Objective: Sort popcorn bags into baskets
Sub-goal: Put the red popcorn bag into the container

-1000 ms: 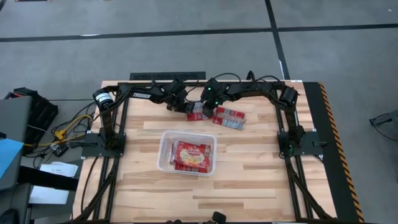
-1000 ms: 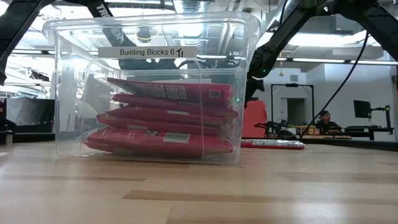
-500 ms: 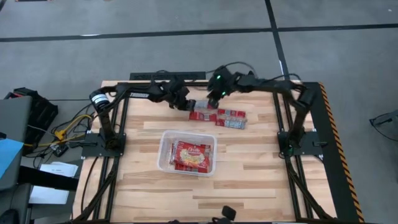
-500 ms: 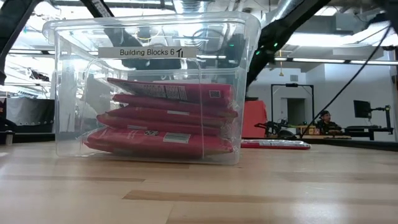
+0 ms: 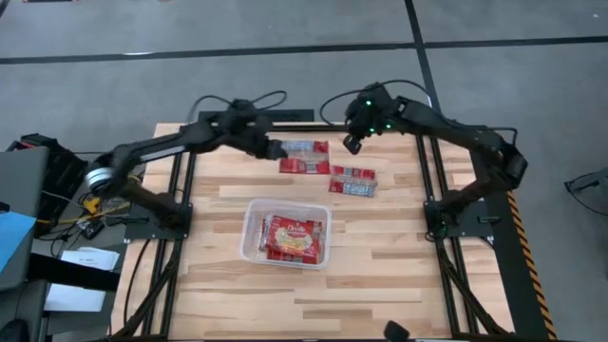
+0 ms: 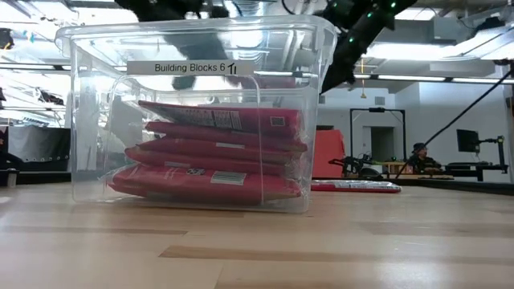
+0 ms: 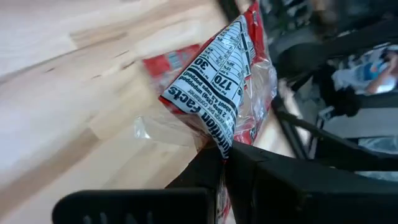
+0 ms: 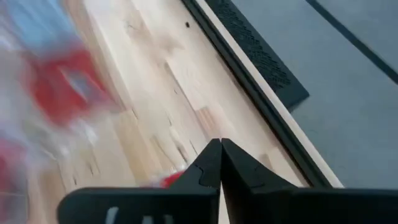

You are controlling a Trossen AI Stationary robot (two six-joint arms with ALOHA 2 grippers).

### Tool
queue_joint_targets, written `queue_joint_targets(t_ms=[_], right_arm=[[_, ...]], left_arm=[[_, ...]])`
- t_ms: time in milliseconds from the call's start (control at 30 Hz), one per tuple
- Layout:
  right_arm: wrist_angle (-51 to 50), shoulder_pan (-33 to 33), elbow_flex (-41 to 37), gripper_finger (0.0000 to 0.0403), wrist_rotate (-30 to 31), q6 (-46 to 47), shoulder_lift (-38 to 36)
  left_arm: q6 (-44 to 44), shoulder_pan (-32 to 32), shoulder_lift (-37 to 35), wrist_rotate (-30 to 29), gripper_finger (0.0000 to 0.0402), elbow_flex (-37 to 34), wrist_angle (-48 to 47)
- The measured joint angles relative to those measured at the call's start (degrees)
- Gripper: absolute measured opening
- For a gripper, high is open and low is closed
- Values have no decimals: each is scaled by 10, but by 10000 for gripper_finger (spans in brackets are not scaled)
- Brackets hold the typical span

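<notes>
My left gripper [image 5: 274, 150] is shut on one red popcorn bag [image 5: 306, 147] above the table's far middle; the left wrist view shows the bag's white nutrition panel [image 7: 219, 74]. One more bag lies flat on the wood, to the held bag's right. The clear tub [image 5: 249, 220] stands at the table's middle with several red bags [image 6: 213, 152] stacked inside. My right gripper [image 5: 353, 142] hangs shut and empty in the air near the far edge, right of the held bag; its fingers [image 8: 219, 152] meet. My left gripper pinches the bag between its two fingers at the bag's left end [image 7: 217, 144], on the clear wrapper edge by the nutrition panel. The fingers come from the table's left, slanting down. The bag sticks out beyond the fingertips, lifted clear of the wood.
Black frame rails [image 5: 446, 180] run along both table sides and the far edge. A black-and-yellow strip [image 5: 503, 171] marks the right edge. Bare wood [image 5: 399, 275] lies near and right of the tub. Cables and boxes [image 5: 57, 218] sit off the left side.
My left gripper has risen with the bag, lifting it off the wood and carrying it a little toward the far edge. My right gripper has drawn away from the bags, up and toward the table's right and far edge. The other bag on the wood has stayed put.
</notes>
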Motion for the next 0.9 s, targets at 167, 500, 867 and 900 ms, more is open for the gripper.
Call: queue_joint_targets(t_ms=[167,500,867,900], right_arm=[[-21,-1,0,26,7,1,-18],[-37,10,0,25,8,9,-12],[-41,11,0,24,7,10,-12],[-44,11,0,21,7,10,-12]], left_arm=[[-62,-102,-114,-69,0,1,-83],[-263,-402,-126,-372,0,0,-172],[-253,-431,-15,-325,0,0,-173],[-248,-430,-8,-316,0,0,-173]])
